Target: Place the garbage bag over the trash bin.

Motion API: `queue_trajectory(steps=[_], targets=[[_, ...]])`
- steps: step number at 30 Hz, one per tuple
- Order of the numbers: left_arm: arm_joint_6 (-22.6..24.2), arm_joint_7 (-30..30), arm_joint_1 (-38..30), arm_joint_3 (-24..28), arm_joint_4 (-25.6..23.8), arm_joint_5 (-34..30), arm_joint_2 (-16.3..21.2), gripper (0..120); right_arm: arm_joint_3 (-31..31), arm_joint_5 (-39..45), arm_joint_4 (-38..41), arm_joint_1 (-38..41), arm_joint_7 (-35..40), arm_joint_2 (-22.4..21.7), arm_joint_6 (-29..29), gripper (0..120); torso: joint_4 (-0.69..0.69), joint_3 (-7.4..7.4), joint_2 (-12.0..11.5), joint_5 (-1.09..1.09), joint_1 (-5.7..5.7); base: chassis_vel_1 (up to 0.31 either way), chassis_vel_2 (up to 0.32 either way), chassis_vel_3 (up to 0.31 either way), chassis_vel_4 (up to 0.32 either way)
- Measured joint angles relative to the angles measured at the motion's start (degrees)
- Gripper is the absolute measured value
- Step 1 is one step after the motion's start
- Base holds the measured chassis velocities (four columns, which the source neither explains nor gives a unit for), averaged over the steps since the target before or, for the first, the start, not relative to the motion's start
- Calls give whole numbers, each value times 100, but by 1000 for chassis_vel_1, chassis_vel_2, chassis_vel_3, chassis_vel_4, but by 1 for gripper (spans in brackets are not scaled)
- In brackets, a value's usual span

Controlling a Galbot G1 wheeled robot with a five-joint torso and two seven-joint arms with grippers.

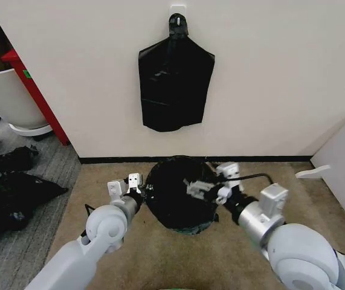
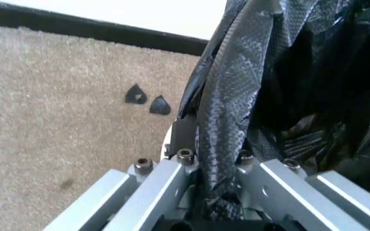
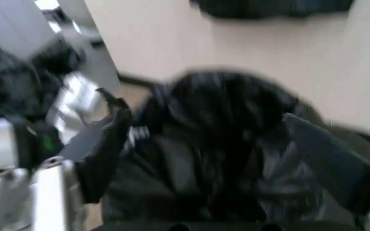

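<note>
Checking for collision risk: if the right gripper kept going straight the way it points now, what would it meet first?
Probably the garbage bag itself: the right gripper points into its black mouth, draped over the trash bin. Depth is unclear.

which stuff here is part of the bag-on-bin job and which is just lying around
In the job:
garbage bag, spread over the trash bin
left claw, shut on the bag's edge
right claw, at the bag's other side

Lying about:
sheaf of black bags hung on the wall
black plastic heaps
big white tub
</note>
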Motion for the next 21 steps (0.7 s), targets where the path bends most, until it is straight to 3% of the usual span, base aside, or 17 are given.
queue_trajectory(steps=[1, 5, 6, 10, 13, 15, 21], targets=[[0, 0, 0, 0, 0, 0, 0, 0, 0, 0, 0, 0, 0, 0, 0, 86, 0, 0, 0, 0, 0, 0, 0, 0, 0], [20, -14, 29, 51, -44, 273, -11, 0, -625, 1381, -134, 979, 1260, 111, -353, 71, 0, 0, 0, -1, 0, 0, 0, 0, 0], [21, -14, 40, 62, -60, 364, -28, 0, -1056, 1978, -260, 1500, 1914, 260, -368, 65, 1, 1, 0, -3, 0, 0, 0, 0, 0], [21, -1, 46, 68, -94, 456, -72, 0, -1723, 2659, -489, 2203, 2839, 641, -183, 52, 1, 1, 0, -3, 0, 0, 0, 0, 0], [20, 46, 83, 54, -139, 535, -117, 0, -2262, 2839, -815, 2635, 3398, 1112, -1, 38, 1, 1, 0, -2, 0, 0, 0, 0, 0], [20, 54, 92, 50, -144, 546, -120, 0, -2304, 2842, -856, 2664, 3441, 1155, 16, 38, 1, 1, 0, -2, 0, 0, 0, 0, 0], [-22, 253, 288, -20, -253, 848, -115, 0, -2712, 2904, -1656, 2853, 4073, 1812, 196, 11, 0, 0, 0, -3, 0, 0, 0, 0, 0]])
